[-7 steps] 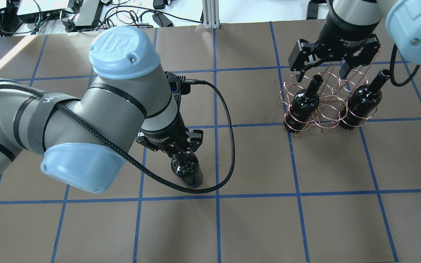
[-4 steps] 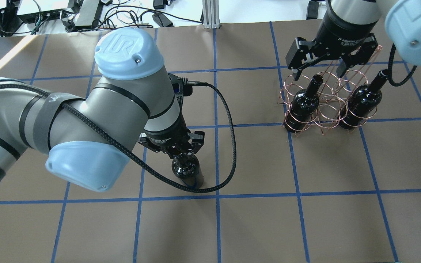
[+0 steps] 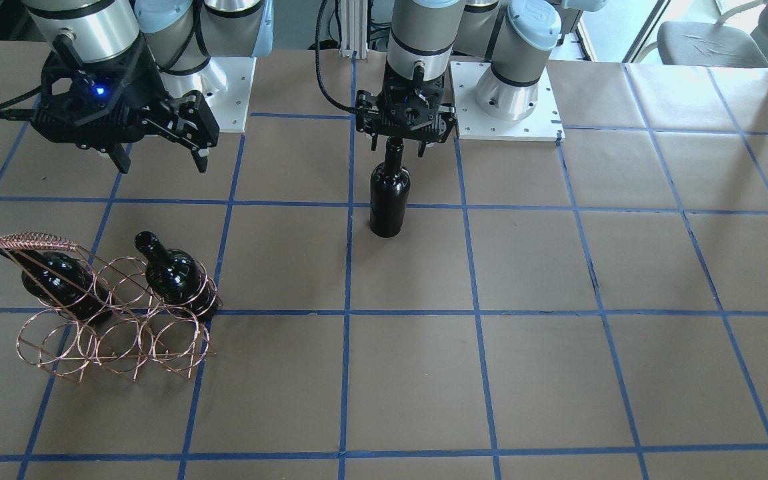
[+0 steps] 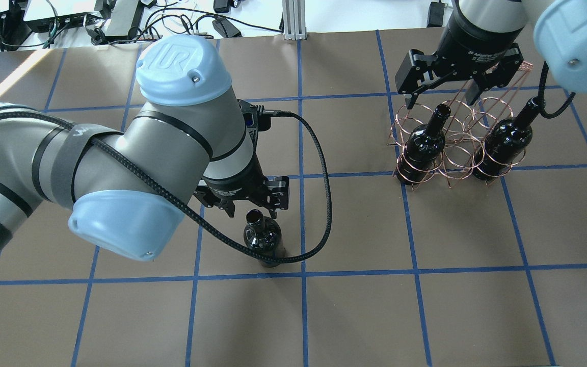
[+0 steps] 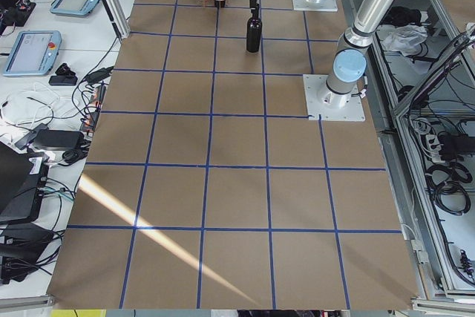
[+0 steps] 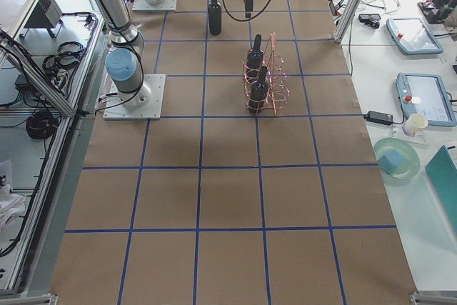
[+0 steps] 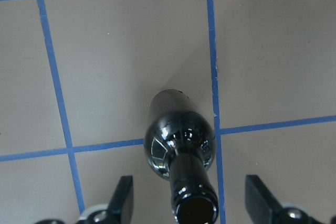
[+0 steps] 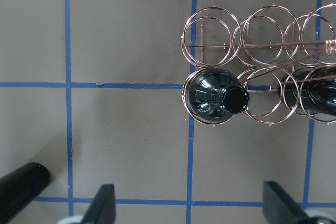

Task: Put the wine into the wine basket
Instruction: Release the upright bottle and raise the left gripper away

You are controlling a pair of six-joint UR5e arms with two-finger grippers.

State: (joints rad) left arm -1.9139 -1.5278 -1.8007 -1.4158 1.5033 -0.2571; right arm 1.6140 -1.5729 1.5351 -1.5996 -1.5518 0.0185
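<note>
A near-black wine bottle (image 4: 263, 237) stands upright on the table near the middle, also in the front view (image 3: 389, 193) and the left wrist view (image 7: 181, 135). My left gripper (image 4: 251, 208) is open, its fingers (image 7: 123, 198) wide on either side of the neck's top without touching it. The copper wire wine basket (image 4: 451, 153) stands at the far right and holds two look-alike bottles (image 4: 423, 145) (image 4: 502, 140) in its end rings, with the middle rings empty. My right gripper (image 4: 441, 99) hangs open and empty above the basket (image 8: 252, 40).
The brown table (image 4: 354, 316) carries a blue tape grid. The left wrist's black cable (image 4: 324, 204) loops beside the standing bottle. Cables and devices (image 4: 171, 20) and an aluminium post (image 4: 293, 20) line the far edge. The arms' base plates (image 3: 507, 100) sit at the robot's side.
My left gripper has opened around the standing bottle's neck, so its mouth now shows. My right gripper has drifted slightly away from the basket and stays open.
</note>
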